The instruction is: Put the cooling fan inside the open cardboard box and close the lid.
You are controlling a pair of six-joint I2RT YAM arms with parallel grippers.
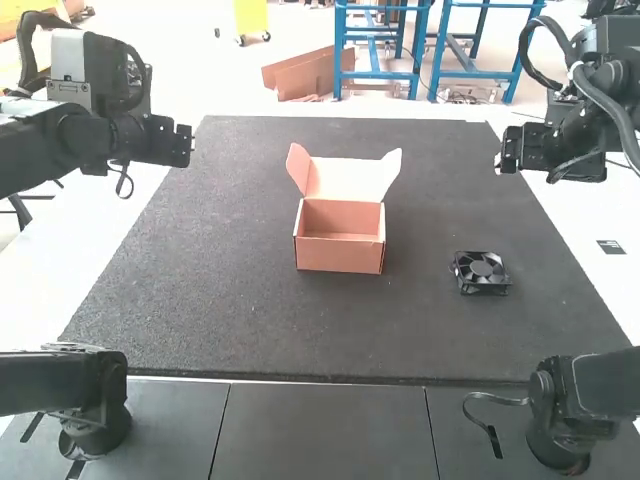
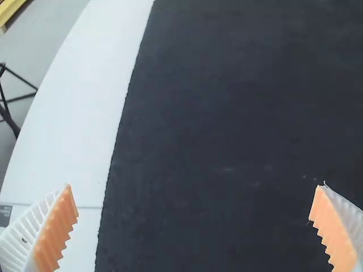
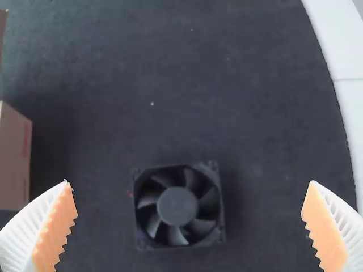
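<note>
A small black square cooling fan [image 1: 481, 272] lies flat on the black mat, to the right of the open cardboard box [image 1: 340, 234]. The box stands in the middle of the mat with its lid flaps raised at the back. My right gripper [image 3: 184, 229] hangs high above the fan [image 3: 178, 205], open, with the fan between its two white ribbed fingers far below; an edge of the box [image 3: 14, 156] shows at the side. My left gripper [image 2: 193, 232] is open high over the mat's left border, nothing between its orange pads.
The black mat [image 1: 220, 260] covers most of the white table [image 1: 40, 270]. The arm bases stand at the front corners. The left arm [image 1: 110, 130] and right arm [image 1: 560, 140] are held up near the mat's back corners.
</note>
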